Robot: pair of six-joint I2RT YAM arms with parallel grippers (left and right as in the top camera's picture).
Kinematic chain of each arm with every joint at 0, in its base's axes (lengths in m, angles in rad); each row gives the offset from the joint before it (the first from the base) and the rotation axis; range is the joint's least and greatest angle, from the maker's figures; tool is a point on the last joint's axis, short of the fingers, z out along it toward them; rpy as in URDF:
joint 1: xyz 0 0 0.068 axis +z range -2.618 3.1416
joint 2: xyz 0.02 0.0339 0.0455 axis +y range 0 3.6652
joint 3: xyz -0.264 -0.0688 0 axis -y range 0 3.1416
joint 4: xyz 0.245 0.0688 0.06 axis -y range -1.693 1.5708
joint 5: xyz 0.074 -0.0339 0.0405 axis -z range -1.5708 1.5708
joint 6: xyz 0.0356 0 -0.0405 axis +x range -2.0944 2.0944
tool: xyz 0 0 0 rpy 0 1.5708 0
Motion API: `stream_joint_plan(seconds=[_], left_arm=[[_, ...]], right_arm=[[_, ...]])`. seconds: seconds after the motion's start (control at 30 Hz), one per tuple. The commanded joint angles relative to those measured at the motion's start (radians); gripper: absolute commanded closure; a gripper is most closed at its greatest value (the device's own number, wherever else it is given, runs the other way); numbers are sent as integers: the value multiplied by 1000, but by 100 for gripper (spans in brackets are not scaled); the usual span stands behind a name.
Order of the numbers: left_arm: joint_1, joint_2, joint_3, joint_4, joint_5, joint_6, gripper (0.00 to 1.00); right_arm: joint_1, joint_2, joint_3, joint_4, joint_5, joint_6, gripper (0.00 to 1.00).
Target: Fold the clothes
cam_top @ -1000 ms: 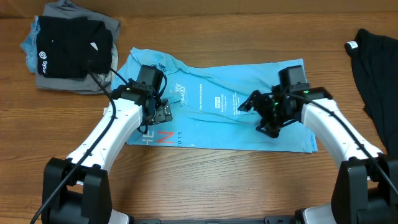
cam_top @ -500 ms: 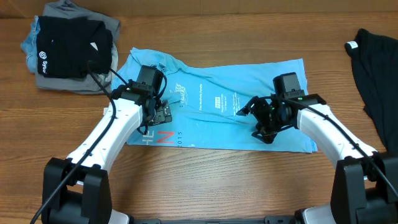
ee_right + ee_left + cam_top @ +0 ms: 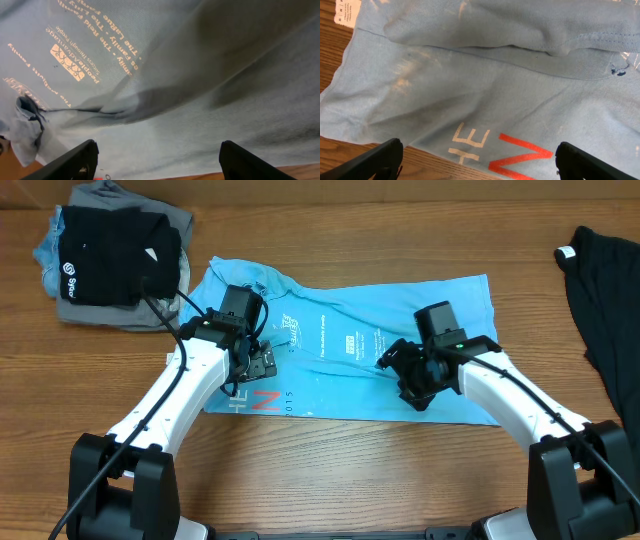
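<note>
1. Where the overhead camera looks down, the light blue T-shirt lies spread flat across the middle of the bench, its long side along the near edge. A black garment with a white tag lies at the right edge, well apart from the shirt. A folded pile sits in the far left corner, black cloth on top of grey. The left gripper hangs over the shirt's left part, just beside the coral-red lettering. The right gripper is over the shirt's right half with its jaws spread.
2. From the left wrist, the shirt fills nearly the whole view, wrinkled, with a raised fold across the top. Bare wood shows at the left and lower edges. The left gripper's fingers stand wide apart in the lower corners, pinching nothing — the lettering lies between them.
3. From the right wrist, the shirt's small print sits at upper left and a dark crease runs diagonally below it. The right gripper's fingers are spread wide and grip nothing — whether the tips touch the cloth cannot be told.
</note>
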State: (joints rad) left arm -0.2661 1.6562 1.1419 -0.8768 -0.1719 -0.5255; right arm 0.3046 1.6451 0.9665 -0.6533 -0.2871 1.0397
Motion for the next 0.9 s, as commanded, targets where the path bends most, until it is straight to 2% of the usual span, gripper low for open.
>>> stream_joint_plan(seconds=[0.0, 0.23, 0.37, 0.67, 0.87], left_arm=[[6, 11, 11, -6, -10, -21, 0], [6, 11, 11, -6, -10, -22, 0], [6, 11, 11, -6, -10, -21, 0], [6, 11, 11, -8, -11, -21, 0], [6, 11, 11, -9, -11, -21, 0]], right_arm=[[17, 7, -5, 11, 78, 40, 22], [17, 12, -5, 15, 115, 54, 40], [17, 42, -5, 22, 114, 54, 53], [17, 87, -5, 52, 115, 53, 55], [17, 89, -5, 69, 121, 53, 61]])
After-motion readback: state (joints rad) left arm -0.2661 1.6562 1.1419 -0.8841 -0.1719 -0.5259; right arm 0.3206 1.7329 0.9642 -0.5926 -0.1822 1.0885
